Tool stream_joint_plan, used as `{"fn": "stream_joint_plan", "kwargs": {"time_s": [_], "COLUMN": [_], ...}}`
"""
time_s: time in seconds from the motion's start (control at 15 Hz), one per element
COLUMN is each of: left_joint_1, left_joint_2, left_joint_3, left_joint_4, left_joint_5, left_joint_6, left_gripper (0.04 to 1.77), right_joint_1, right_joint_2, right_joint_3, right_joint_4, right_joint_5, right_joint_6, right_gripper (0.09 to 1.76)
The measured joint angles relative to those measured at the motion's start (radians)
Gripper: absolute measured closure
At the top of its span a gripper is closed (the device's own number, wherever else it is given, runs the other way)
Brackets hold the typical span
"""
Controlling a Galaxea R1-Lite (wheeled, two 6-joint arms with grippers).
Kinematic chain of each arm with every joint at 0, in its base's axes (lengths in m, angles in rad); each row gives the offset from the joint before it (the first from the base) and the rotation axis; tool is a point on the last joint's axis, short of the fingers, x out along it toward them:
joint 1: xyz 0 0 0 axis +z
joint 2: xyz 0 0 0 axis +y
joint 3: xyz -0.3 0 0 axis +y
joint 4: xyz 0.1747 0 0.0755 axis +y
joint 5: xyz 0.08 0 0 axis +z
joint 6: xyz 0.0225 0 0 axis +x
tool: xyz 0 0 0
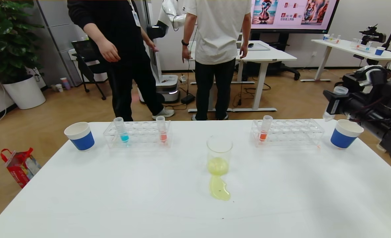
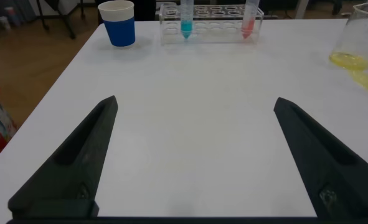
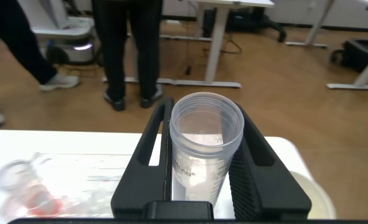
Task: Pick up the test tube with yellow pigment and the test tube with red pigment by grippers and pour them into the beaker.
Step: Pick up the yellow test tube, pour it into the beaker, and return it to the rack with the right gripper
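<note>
Right now my right gripper (image 3: 205, 155) is pinching an emptied clear test tube (image 3: 203, 146), holding it above the blue paper cup (image 1: 345, 133) at the desk's (image 1: 116, 191) right edge. My left gripper (image 2: 196, 162) is hovering low over the desk's left side, fingers spread wide. The beaker (image 1: 219, 154) is standing mid-desk with yellow liquid inside and a yellow puddle (image 1: 219, 189) touching its base. The test tube with red pigment (image 1: 162, 129) is sitting upright in the left rack (image 1: 138, 134).
</note>
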Motion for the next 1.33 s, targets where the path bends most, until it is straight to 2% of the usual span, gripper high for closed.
{"fn": "stream_joint_plan", "kwargs": {"time_s": [0.2,0.47,0.67,1.0,1.33], "left_joint_1": [0.000,0.000,0.000,0.000,0.000], "left_joint_2": [0.000,0.000,0.000,0.000,0.000], "left_joint_3": [0.000,0.000,0.000,0.000,0.000], "left_joint_4": [0.000,0.000,0.000,0.000,0.000], "left_joint_5": [0.000,0.000,0.000,0.000,0.000], "left_joint_6": [0.000,0.000,0.000,0.000,0.000], "left_gripper": [0.06,0.06,0.06,0.06,0.06], "right_joint_1": [-0.123,-0.181,-0.197,-0.205,-0.203], "right_joint_2": [0.065,0.139,0.189,0.286,0.353], "right_joint_3": [-0.128,-0.205,-0.220,-0.225,-0.228], "right_joint_4": [0.084,0.083,0.060,-0.048,-0.060], "right_joint_5": [-0.006,-0.007,-0.006,-0.002,0.002], "right_joint_6": [-0.082,-0.086,-0.085,-0.056,-0.027], "right_gripper": [1.33,1.33,1.33,1.33,1.33]}}
